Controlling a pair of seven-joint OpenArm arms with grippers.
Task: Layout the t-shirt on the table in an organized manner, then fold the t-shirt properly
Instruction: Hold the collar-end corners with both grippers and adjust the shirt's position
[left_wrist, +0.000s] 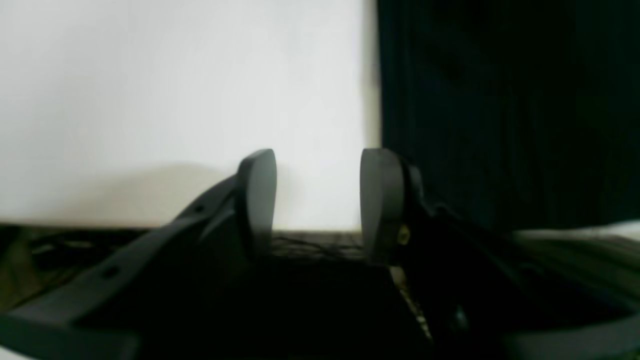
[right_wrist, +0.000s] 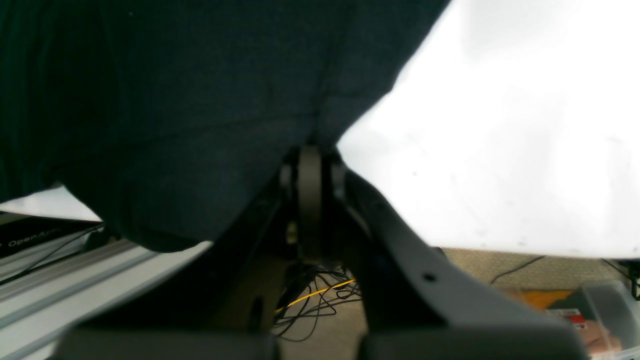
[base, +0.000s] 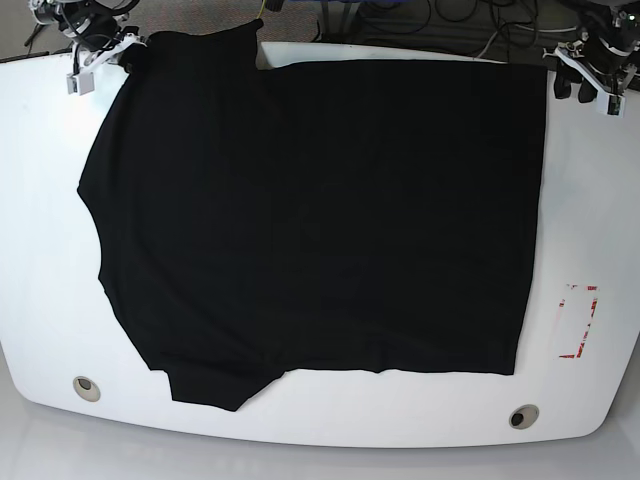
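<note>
One black t-shirt (base: 320, 220) lies spread nearly flat across one white table (base: 40, 230), covering most of its middle; a sleeve reaches the near left edge and another points to the far left corner. The table has two round holes (base: 87, 388), one at each near corner, and one red rectangular outline (base: 578, 321) on its right side.

The left tool (left_wrist: 317, 200) sits at the far right corner beside the shirt's straight edge, its two fingers apart with only bare table between them. The right tool (right_wrist: 310, 165), at the far left corner, has its fingers together, seemingly pinching the fabric's edge (the blur makes the bite hard to confirm).

Only the right wrist view shows a label reading "OpenArm" (right_wrist: 32, 240).
</note>
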